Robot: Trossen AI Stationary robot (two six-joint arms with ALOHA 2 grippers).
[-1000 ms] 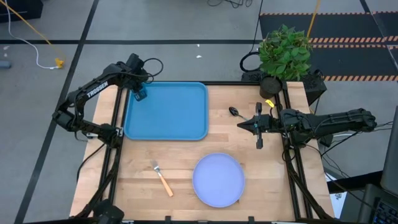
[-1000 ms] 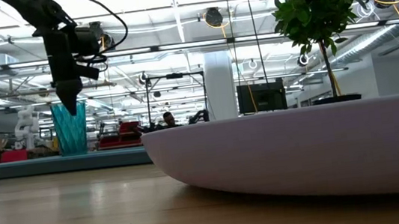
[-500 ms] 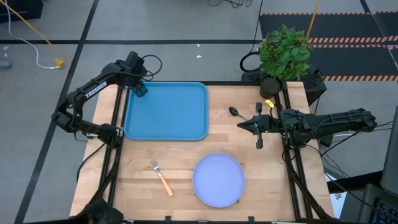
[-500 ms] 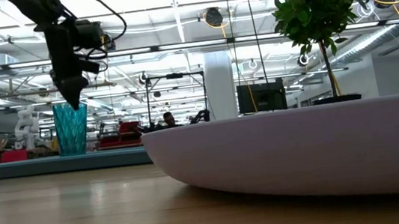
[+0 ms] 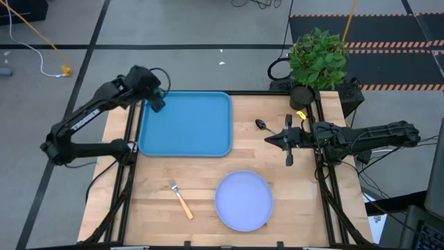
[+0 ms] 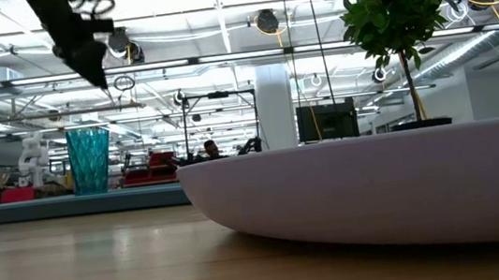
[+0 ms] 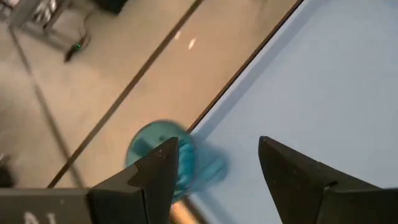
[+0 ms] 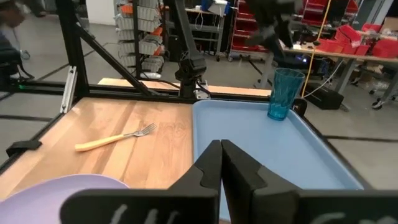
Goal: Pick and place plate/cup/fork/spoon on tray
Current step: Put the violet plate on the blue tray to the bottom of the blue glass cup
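Observation:
The teal cup (image 5: 159, 106) stands upright on its base in the far left corner of the blue tray (image 5: 187, 128). My left gripper (image 7: 217, 168) hangs open above the cup (image 7: 165, 158), well clear of it in the low view (image 6: 90, 64). The lavender plate (image 5: 243, 201) lies near the table's front edge, with the orange-handled fork (image 5: 181, 199) to its left. The spoon (image 5: 263, 125) lies right of the tray. Just nearer than the spoon, my right gripper (image 5: 268, 141) is shut and points toward the table's left edge.
A potted plant (image 5: 318, 59) stands at the table's far right corner. Bare wood lies between the tray and the plate. The tray's floor (image 8: 267, 146) holds only the cup (image 8: 285, 93).
My left gripper has let go of the cup and risen straight off it, drawing a little toward the table's far left corner. The cup stays upright on the tray where it was.

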